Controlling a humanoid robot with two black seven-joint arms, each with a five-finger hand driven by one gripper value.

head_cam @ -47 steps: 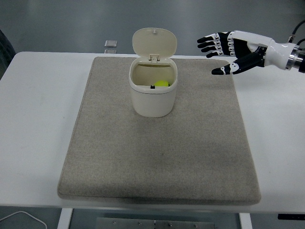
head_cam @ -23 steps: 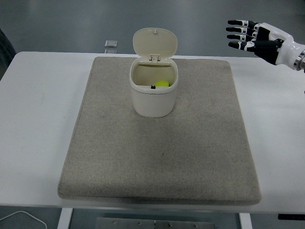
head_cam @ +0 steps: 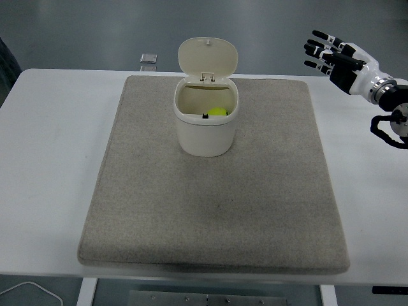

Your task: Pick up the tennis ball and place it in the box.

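Tennis ball [head_cam: 218, 111] is seen already sitting inside the box [head_cam: 205, 124], lid flipped up, upper middle of the frame. Right hand [head_cam: 333, 55] has been pulled back toward the upper right corner, fingers spread and empty, so the job looks pretty much done.

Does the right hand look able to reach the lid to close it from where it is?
Probably yes: the right hand is open and empty, and nothing stands between it and the raised lid of the box.
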